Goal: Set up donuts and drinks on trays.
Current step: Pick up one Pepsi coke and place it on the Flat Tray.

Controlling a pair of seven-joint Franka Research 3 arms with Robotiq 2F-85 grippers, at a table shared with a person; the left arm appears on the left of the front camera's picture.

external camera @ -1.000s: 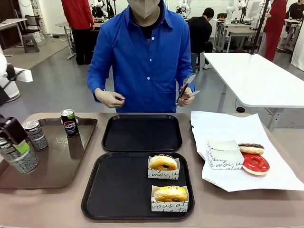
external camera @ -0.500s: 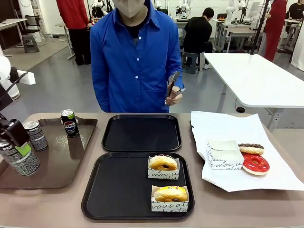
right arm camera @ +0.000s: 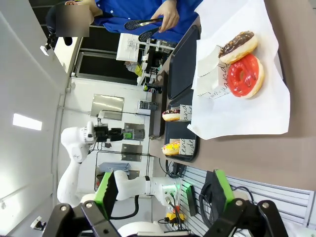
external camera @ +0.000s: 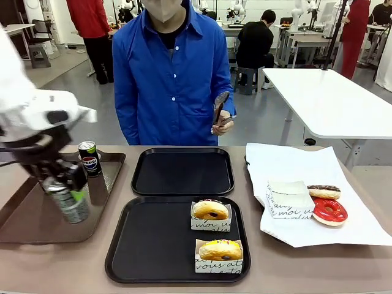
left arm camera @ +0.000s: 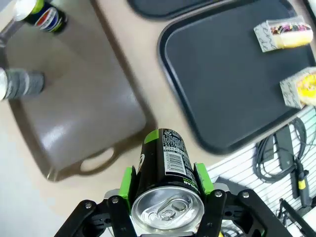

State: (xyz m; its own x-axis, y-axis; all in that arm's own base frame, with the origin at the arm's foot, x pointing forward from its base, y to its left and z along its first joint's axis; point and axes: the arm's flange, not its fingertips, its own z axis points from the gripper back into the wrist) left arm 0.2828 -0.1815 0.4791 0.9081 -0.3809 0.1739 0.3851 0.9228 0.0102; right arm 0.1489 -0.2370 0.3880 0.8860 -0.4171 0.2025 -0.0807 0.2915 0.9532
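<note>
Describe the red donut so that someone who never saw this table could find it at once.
Start from the white paper spread over the table's right side, as the robot sees it. Two bare donuts lie on it, just right of a white sleeve. The red donut is the one nearer the robot, with a glossy red glaze, while the chocolate donut behind it is dark on top.

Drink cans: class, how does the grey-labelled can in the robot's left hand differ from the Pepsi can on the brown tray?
The slim grey-labelled can is gripped, tilted, in the left hand; the slim dark Pepsi can stands upright, ungripped, on the glossy brown tray. Both have silver tops.
</note>
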